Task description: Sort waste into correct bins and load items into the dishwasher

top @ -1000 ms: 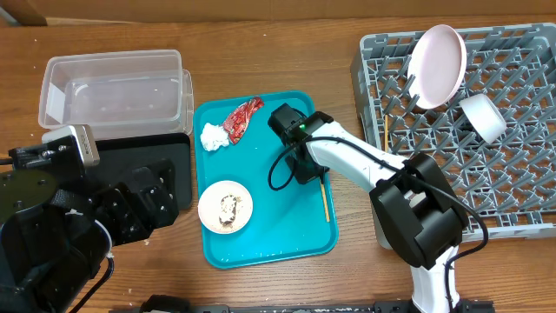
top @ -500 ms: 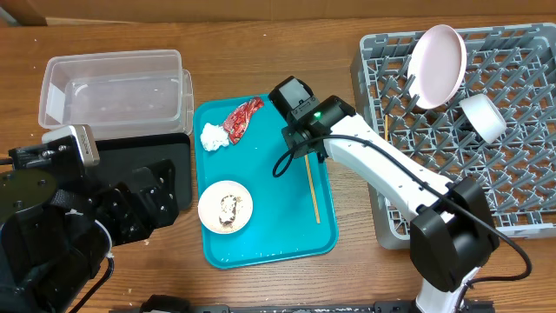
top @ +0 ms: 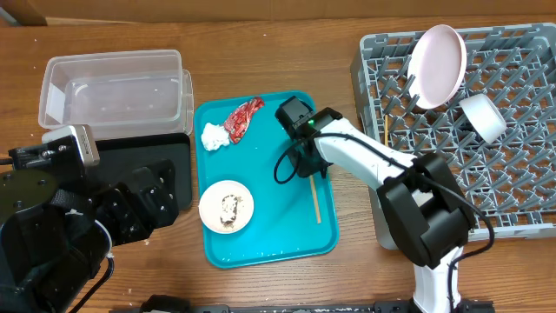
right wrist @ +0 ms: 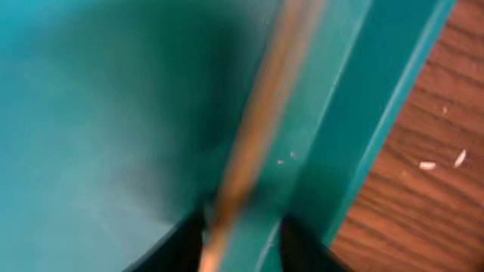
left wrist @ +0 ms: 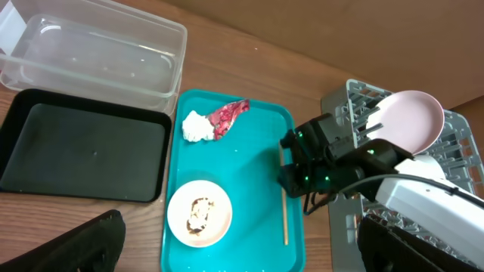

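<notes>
A thin wooden chopstick (top: 316,200) lies on the teal tray (top: 269,239), near its right rim. My right gripper (top: 307,167) is low over the chopstick's far end. In the right wrist view its fingers (right wrist: 242,242) stand apart on either side of the chopstick (right wrist: 261,121). A red wrapper (top: 244,117), a white napkin (top: 213,136) and a small white plate with rice scraps (top: 226,207) sit on the tray. The grey rack (top: 512,174) holds the pale plate (top: 437,65), a white cup (top: 483,117) and a second chopstick (top: 386,132). My left gripper (left wrist: 238,227) is open, high above the tray.
The clear tub (top: 113,87) stands at the far left. The black tray (top: 174,165) lies in front of it, partly under my left arm (top: 61,226). Bare wood shows between the teal tray and the rack, with a few rice grains (right wrist: 442,161).
The chopstick has slid left from the tray's right rim onto the tray floor. My right gripper swung up and away, then came back down onto the chopstick's far end.
</notes>
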`<state>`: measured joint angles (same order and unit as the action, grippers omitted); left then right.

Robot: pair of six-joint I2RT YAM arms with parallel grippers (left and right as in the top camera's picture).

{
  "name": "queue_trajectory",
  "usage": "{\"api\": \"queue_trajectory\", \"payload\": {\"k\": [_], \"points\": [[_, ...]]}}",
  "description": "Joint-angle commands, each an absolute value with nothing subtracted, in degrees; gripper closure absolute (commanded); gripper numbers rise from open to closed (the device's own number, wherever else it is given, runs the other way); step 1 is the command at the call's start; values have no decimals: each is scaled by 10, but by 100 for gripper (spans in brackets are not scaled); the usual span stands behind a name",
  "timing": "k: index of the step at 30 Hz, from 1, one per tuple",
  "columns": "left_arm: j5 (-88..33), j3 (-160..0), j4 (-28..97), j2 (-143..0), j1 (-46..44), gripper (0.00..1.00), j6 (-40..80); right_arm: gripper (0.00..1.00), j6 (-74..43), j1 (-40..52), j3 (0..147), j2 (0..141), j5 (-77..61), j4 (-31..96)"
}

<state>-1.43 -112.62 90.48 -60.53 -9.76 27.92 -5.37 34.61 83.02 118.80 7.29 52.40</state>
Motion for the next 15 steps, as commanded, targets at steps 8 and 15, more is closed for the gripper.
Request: {"api": "queue_trajectory", "payload": {"k": [8, 15], "points": [[-15, -1130, 902, -607, -97, 0, 274, 96, -60, 344, 792, 1190, 20, 515], [-15, -1130, 902, -607, -97, 0, 274, 96, -86, 343, 825, 1133, 29, 533]]}}
